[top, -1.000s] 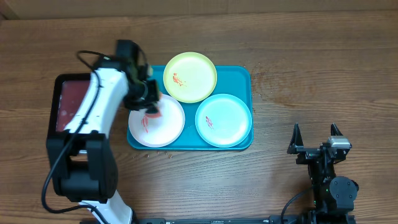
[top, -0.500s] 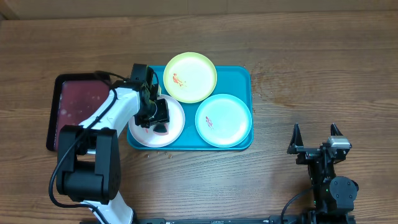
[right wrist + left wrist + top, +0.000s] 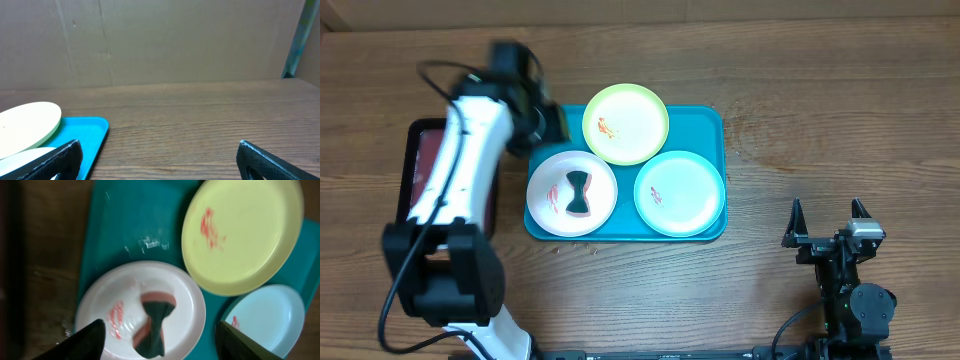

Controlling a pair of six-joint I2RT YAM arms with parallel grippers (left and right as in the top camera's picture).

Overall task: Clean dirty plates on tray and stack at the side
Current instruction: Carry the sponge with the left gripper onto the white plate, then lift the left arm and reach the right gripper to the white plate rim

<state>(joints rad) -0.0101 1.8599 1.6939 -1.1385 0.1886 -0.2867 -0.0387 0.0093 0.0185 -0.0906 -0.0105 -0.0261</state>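
Teal tray [image 3: 705,125] with white plate [image 3: 600,190], yellow-green plate [image 3: 626,123], aqua plate [image 3: 680,193], sponge [image 3: 579,193] now dropped on white plate, left gripper [image 3: 161,325] withdrawn, spread empty, right gripper [image 3: 159,147] wide.

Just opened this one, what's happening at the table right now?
The left tool hangs open above the far-left corner of the teal tray, holding nothing. A dark pad lies on the white plate, next to a red smear. The yellow-green plate and the aqua plate also sit on the tray, both smeared red. No plate is stacked at the side yet. The right tool sits open and idle at the near right.
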